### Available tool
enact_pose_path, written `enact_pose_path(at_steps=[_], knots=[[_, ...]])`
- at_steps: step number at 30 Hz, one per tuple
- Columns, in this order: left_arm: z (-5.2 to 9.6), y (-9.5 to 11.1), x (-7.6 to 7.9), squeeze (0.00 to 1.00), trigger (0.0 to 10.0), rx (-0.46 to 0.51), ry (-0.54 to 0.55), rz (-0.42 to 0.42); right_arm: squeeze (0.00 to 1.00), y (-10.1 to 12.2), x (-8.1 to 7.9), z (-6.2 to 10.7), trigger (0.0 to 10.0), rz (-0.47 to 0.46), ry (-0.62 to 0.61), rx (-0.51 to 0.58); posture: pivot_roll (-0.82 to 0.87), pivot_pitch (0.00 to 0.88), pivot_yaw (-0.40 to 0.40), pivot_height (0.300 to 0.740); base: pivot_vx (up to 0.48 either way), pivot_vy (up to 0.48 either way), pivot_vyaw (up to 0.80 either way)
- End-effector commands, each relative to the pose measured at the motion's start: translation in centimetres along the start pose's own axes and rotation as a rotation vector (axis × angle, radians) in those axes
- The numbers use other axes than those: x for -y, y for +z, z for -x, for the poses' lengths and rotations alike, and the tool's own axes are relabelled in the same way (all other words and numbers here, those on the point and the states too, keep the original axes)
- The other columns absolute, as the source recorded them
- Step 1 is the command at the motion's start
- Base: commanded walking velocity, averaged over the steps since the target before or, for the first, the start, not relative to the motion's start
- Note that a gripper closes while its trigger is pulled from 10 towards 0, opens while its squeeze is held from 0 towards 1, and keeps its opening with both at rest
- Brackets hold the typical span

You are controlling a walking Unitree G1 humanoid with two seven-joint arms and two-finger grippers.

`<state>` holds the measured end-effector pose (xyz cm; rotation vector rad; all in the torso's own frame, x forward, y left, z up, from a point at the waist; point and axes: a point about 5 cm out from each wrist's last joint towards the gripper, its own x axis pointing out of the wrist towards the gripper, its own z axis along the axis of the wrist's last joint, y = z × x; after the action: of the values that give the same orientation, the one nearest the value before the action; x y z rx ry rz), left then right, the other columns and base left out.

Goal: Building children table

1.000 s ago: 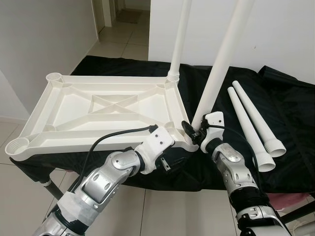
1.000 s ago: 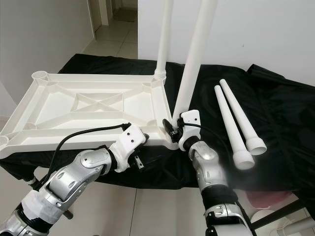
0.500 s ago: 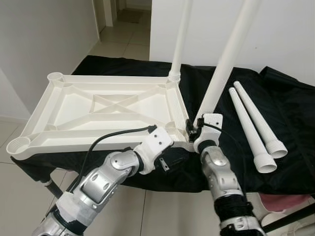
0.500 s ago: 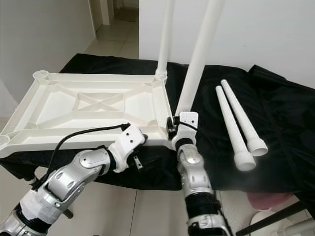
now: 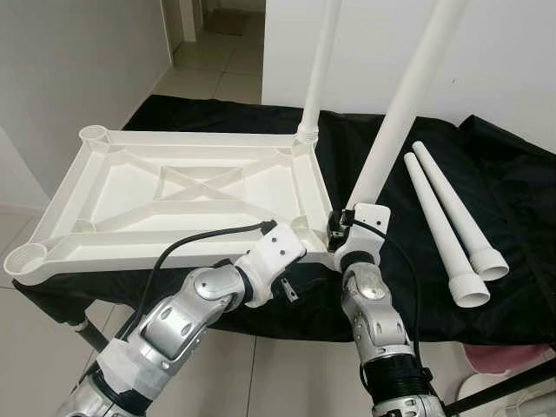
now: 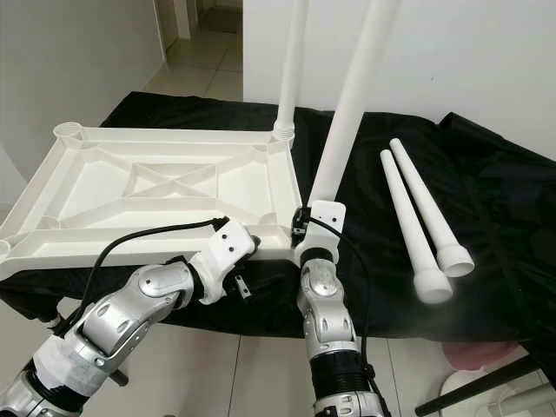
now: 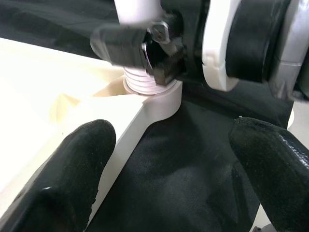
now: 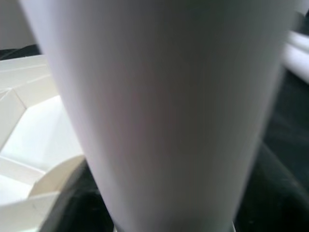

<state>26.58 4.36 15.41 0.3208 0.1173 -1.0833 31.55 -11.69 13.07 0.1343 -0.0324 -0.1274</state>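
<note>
1. Left eye: the upside-down tabletop point(image 5: 174, 195) lies on the black cloth point(image 5: 512, 217). One leg point(image 5: 320, 74) is already seated in the far corner socket at 12 o'clock. The right gripper point(image 5: 340, 233) is clenched on the second leg point(image 5: 401, 109) just above the near corner socket, and that leg tilts toward 1 o'clock.
2. Right eye: two spare legs point(image 6: 417, 213) lie on the cloth at 3 o'clock of the tabletop, well apart from it. The left gripper point(image 6: 248, 282) sits at the near rim, just beside the socket.
3. Left wrist: left fingers point(image 7: 72, 179) are spread and released, straddling the rim. The leg's threaded end sits in the socket collar point(image 7: 154, 92).
4. Right wrist: the leg surface is close up and blurred; the tabletop's corner is beside it.
5. Step, my read: seating leg two. Next move: straighten the leg, then twist or press it home while the left gripper braces the rim.
</note>
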Motion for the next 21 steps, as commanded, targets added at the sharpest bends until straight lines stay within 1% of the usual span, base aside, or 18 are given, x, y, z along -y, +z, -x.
enact_pose_path(at_steps=[1,2,5,8,9,10,11,13,15,16,17,18,19,21], knots=[[0.0,-0.2,0.7,0.00,10.0,-0.012,-0.079,-0.004,1.00,0.1,0.2,0.1,10.0,-0.034,0.020,0.007,0.01,0.018,-0.017,0.740,0.000,0.000,0.00],[0.0,-0.2,0.7,0.00,10.0,-0.012,-0.079,-0.004,1.00,0.1,0.2,0.1,10.0,-0.034,0.020,0.007,0.01,0.018,-0.017,0.740,0.000,0.000,0.00],[0.0,-0.1,0.7,0.00,10.0,-0.011,-0.079,-0.006,1.00,0.4,0.6,0.1,10.0,-0.031,0.083,0.020,0.01,0.020,-0.016,0.740,0.000,0.000,0.00],[0.0,-0.1,0.7,0.00,10.0,-0.012,-0.079,-0.005,1.00,0.4,0.7,0.1,10.0,-0.033,0.100,0.018,0.01,0.020,-0.017,0.740,0.000,0.000,0.00],[0.0,-0.1,0.6,0.00,10.0,-0.012,-0.081,-0.008,0.79,0.7,0.9,0.0,10.0,-0.029,0.181,0.028,0.01,0.019,-0.017,0.740,0.000,0.000,0.00],[0.0,-0.1,0.6,0.00,10.0,-0.013,-0.081,-0.009,0.00,0.8,1.0,-0.1,10.0,-0.015,0.219,0.031,0.01,0.017,-0.016,0.740,0.000,0.000,0.00],[0.0,-0.1,0.6,0.00,10.0,-0.013,-0.081,-0.009,0.00,0.8,1.0,-0.1,10.0,-0.015,0.219,0.031,0.01,0.017,-0.016,0.740,0.000,0.000,0.00],[0.0,-0.1,0.5,0.00,10.0,-0.013,-0.081,-0.012,0.00,0.8,1.3,-0.3,10.0,0.007,0.274,0.019,0.01,0.014,-0.016,0.740,0.000,0.000,0.00],[0.0,-0.1,0.5,0.00,10.0,-0.013,-0.081,-0.012,0.00,0.8,1.3,-0.3,10.0,0.007,0.274,0.019,0.01,0.014,-0.016,0.740,0.000,0.000,0.00],[-0.1,-0.1,0.5,0.00,10.0,-0.012,-0.081,-0.014,0.00,0.6,1.7,-0.6,10.0,0.026,0.306,0.010,0.00,0.009,-0.017,0.740,0.000,0.000,0.00],[-0.1,-0.1,0.5,0.00,10.0,-0.012,-0.081,-0.014,0.00,0.6,1.7,-0.6,10.0,0.026,0.306,0.010,0.00,0.009,-0.017,0.740,0.000,0.000,0.00],[-0.1,0.0,0.4,0.00,10.0,-0.011,-0.081,-0.016,0.00,0.4,2.1,-0.9,10.0,0.046,0.338,-0.002,0.00,0.004,-0.017,0.740,0.000,0.000,0.00],[-0.2,0.0,0.4,0.00,10.0,-0.009,-0.081,-0.019,0.00,0.3,2.3,-1.1,10.0,0.094,0.390,0.002,0.00,0.003,-0.016,0.740,0.000,0.000,0.00],[-0.3,0.1,0.4,0.00,10.0,-0.007,-0.082,-0.021,0.00,0.3,2.3,-1.3,10.0,0.154,0.478,0.008,0.00,0.000,-0.012,0.740,0.000,0.000,0.00]])
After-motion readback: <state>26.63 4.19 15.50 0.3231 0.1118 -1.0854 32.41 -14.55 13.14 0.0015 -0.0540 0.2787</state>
